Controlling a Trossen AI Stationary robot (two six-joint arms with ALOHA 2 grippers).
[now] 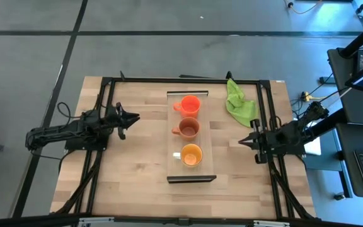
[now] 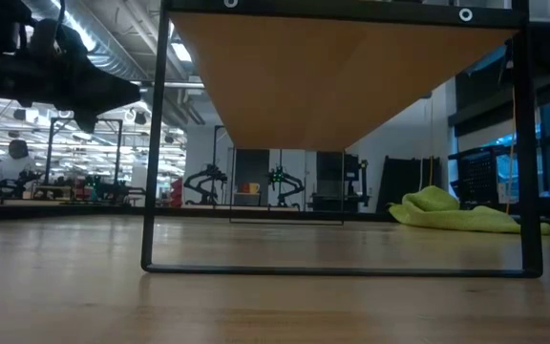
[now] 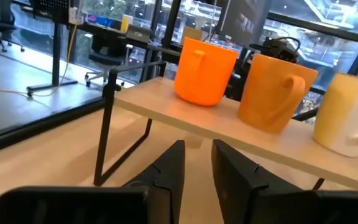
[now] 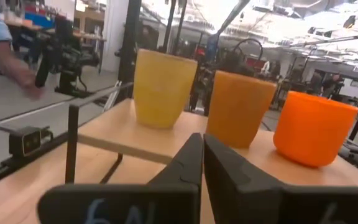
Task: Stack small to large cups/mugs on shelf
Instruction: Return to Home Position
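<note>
left gripper [image 1: 135, 117]: one, over the left part of the table [image 1: 131, 170], tips aimed at the shelf [image 1: 208, 135]. Its two fingers stand a narrow slit apart, with nothing between them.
right gripper [image 1: 242, 142]: one, over the right part of the table just inside the right edge, tips aimed at the shelf. Its two fingers are pressed together and hold nothing.
gripper clearance: both grippers stand apart from the shelf, one on each long side of it, and touch no mug.
shelf: one light-wood board raised on thin dark legs in the middle of the table. Its length runs from the far edge (top of the high view) toward the near edge.
mugs: three, all upright on the shelf in a single row. Each is apart from its neighbour and none sits inside another.
bright orange mug [image 1: 190, 105]: one, at the shelf end nearest the far edge.
brown-orange mug [image 1: 188, 128]: one, at the middle of the shelf, between the other two.
yellow-orange mug [image 1: 191, 154]: one, toward the shelf end nearest the near edge.
handles: three, all turned toward the table's left edge. The yellow-orange mug's handle is pale.
green cloth [image 1: 238, 104]: one, crumpled, lying on the table near the far right corner, off the shelf.
person: one blurred hand [image 4: 17, 74] with a blue sleeve, in the room beyond the table.
</note>
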